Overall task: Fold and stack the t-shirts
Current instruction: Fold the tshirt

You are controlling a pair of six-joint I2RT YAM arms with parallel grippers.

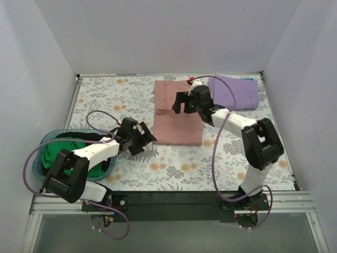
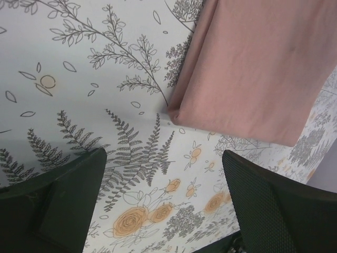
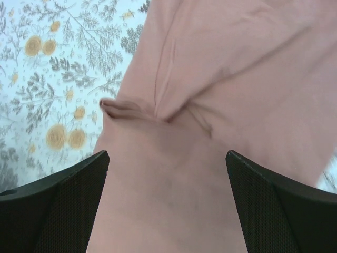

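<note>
Both open, empty — left end effector (image 1: 144,138) beside pink t-shirt (image 1: 178,126), right end effector (image 1: 180,107) above it, basket (image 1: 38,164) leftward.

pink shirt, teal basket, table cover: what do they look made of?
Pink shirt: soft matte knit cloth, likely cotton jersey; it creases and holds folded edges. Basket: looks like moulded plastic, with a smooth rigid rim. Table cover: flat sheet with a floral print; fabric or vinyl, cannot tell.
</note>
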